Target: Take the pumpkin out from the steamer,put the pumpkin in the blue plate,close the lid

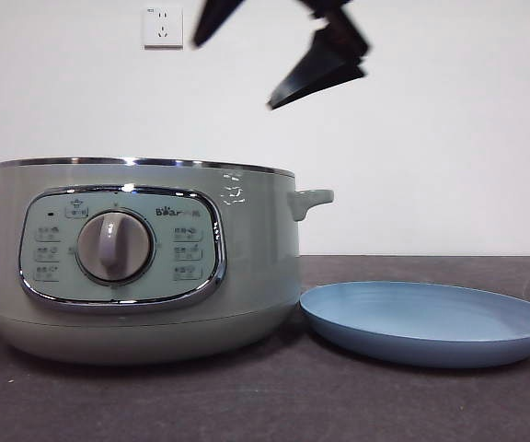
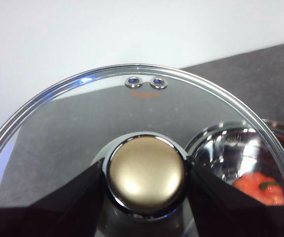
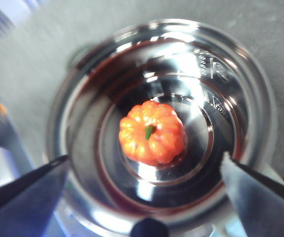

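Note:
The pale green steamer (image 1: 145,262) stands at the left with no lid on it. The right wrist view looks straight down into its shiny inner pot (image 3: 83,103), where the orange pumpkin (image 3: 152,132) sits in the middle, stem up. My right gripper (image 3: 145,159) is open wide, high above the pumpkin; its black jaws (image 1: 325,60) show at the top of the front view. My left gripper (image 2: 146,180) is shut on the knob (image 2: 146,170) of the glass lid (image 2: 83,123), held off to the pot's side. The blue plate (image 1: 431,322) lies empty to the right of the steamer.
Through the lid glass the left wrist view shows the open pot (image 2: 221,143) and part of the pumpkin (image 2: 260,187). The dark table (image 1: 274,405) stretches in front of the steamer and plate. A white wall with sockets (image 1: 162,26) stands behind.

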You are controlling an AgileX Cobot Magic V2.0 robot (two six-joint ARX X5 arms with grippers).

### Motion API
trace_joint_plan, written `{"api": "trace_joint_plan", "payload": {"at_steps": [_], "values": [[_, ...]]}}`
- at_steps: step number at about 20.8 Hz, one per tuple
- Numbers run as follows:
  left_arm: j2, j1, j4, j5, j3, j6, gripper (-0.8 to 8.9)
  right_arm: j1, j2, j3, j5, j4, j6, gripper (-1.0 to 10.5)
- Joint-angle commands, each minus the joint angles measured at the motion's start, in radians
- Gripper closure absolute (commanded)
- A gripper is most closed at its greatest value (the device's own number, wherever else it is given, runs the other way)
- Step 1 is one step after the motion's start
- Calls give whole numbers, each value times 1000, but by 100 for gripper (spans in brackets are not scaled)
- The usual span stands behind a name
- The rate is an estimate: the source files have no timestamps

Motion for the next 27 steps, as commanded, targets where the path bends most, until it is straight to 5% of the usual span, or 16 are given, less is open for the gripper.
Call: {"api": "trace_joint_plan", "payload": {"at_steps": [1, 7, 17, 18, 20, 27], "values": [[-10, 1, 18, -7, 10, 11, 822, 43, 113, 137, 45, -67, -72, 400], [-10, 1, -7, -4, 10, 9, 822, 131, 311, 306, 179, -102, -117, 401], [-10, 1, -7, -3, 10, 9, 822, 150, 518, 306, 181, -77, -142, 416], [-10, 1, -7, -3, 10, 9, 822, 150, 521, 306, 188, -79, -142, 497], [-10, 1, -7, -4, 10, 9, 822, 158, 516, 306, 207, -79, -150, 972], [-10, 1, -3, -4, 10, 9, 822, 124, 358, 306, 211, -180, -152, 949]]}}
